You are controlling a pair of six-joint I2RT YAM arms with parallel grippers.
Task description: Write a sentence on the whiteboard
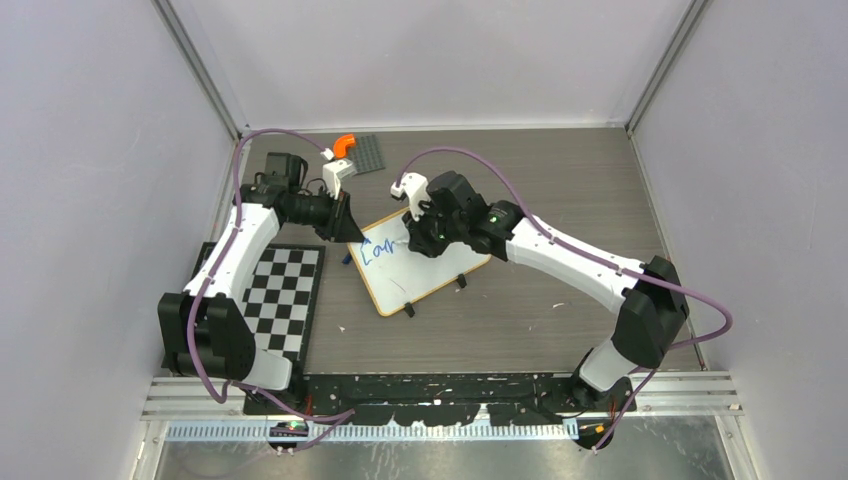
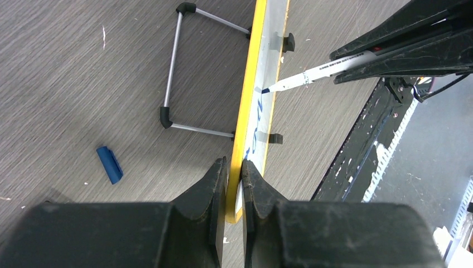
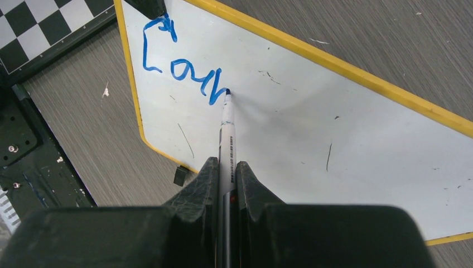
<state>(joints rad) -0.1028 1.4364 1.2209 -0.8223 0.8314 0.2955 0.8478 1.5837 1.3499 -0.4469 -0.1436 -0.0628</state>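
Observation:
The whiteboard point(image 1: 425, 262) lies tilted in the middle of the table, yellow-rimmed, with black clip feet. It shows edge-on in the left wrist view point(image 2: 248, 100) and flat in the right wrist view point(image 3: 312, 128). Blue marker text reading about "Cour" point(image 3: 178, 70) is at its left end, also visible from above point(image 1: 378, 251). My left gripper point(image 2: 234, 167) is shut on the board's rim at its far left corner point(image 1: 350, 232). My right gripper point(image 3: 226, 167) is shut on a white marker point(image 3: 227, 131), whose blue tip touches the board at the end of the text. From above the right gripper point(image 1: 420, 235) is over the board.
A black-and-white checkerboard mat point(image 1: 283, 300) lies left of the board. A dark grey studded plate point(image 1: 372, 152) with an orange piece point(image 1: 344, 144) is at the back. A blue marker cap point(image 2: 109, 164) and a wire stand point(image 2: 192, 72) lie on the table.

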